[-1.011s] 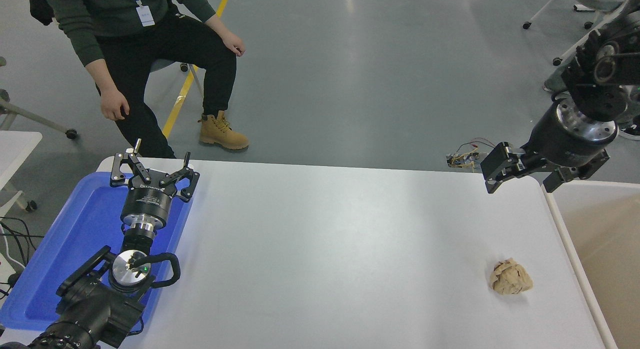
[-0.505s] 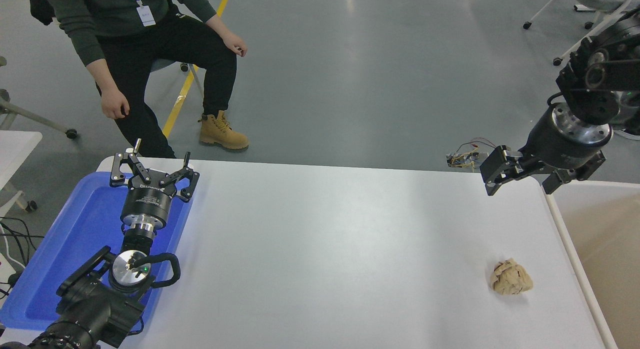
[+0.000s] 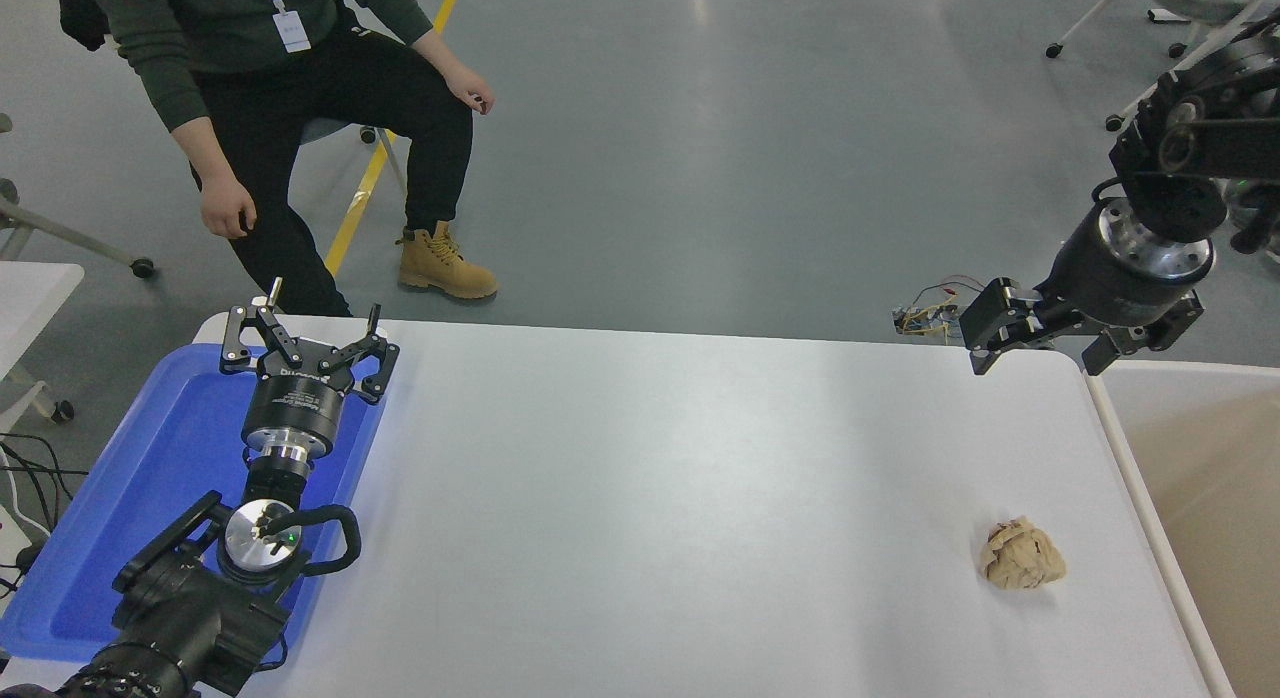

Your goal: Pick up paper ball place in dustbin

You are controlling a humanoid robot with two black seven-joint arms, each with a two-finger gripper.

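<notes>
The right gripper (image 3: 1040, 348) has its two black fingers (image 3: 985, 323) spread wide with nothing between them, hanging in the air over the table's far right corner. Over the last second it has drifted up and slightly toward the far edge, and the wrist behind it has risen with it — a small move, but one that takes it away from the target, not toward it. The arm comes in from the right edge, high above the table (image 3: 650, 478).

The paper ball (image 3: 1022, 555) lies where it lay a second ago, on the white surface near the right edge, well apart from the gripper and on the near side of it. Just beside it, past the table's edge, runs the white rim of the dustbin (image 3: 1150, 538), its tan inside showing at the far right.

So the pick looks not yet begun; the gripper will likely have to come back toward the robot and descend over the ball before closing.

The left gripper (image 3: 305, 343) sits parked over the blue tray (image 3: 150, 458) at the lower left, fingers apart and empty. A person (image 3: 290, 98) sits beyond the far side, hands resting on their legs.
</notes>
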